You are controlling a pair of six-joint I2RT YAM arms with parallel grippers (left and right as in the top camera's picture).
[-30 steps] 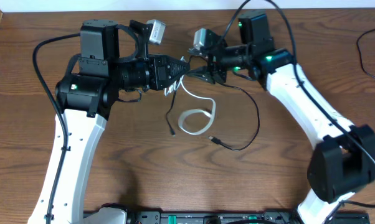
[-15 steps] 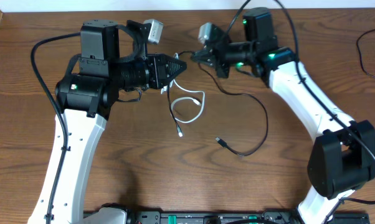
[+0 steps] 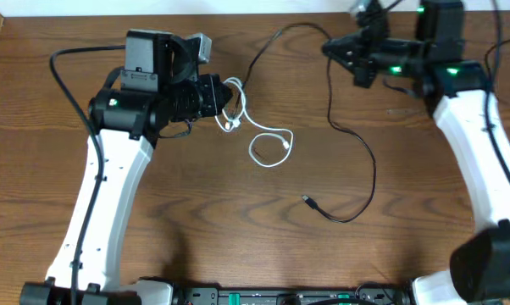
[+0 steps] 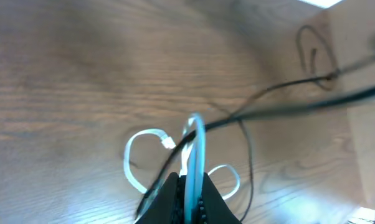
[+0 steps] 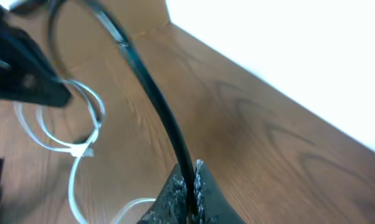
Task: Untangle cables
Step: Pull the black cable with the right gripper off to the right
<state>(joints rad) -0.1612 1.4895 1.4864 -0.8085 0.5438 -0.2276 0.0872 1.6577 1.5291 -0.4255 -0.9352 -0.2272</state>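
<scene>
Black cable point(image 5: 149, 92), thin: its small plug end is seen lying nearest on the brown wooden table point(image 3: 196, 229), right of centre. Farther back, white cable point(image 4: 194, 155), equally thin: one loose loop hangs in the air above mid-table, a small plug beside it, and the rest is lifted into the left gripper point(image 3: 230, 95), whose fingers are pinched tight on it. In the left wrist view the black strand is seen crossing the white one just beyond the fingertips; contact cannot be told through the blur. Farthest, near the back edge, the right gripper point(image 3: 327, 48) is clamped on the black cable. From it one long curve is dropped to the plug; another length is carried left toward the left gripper.
</scene>
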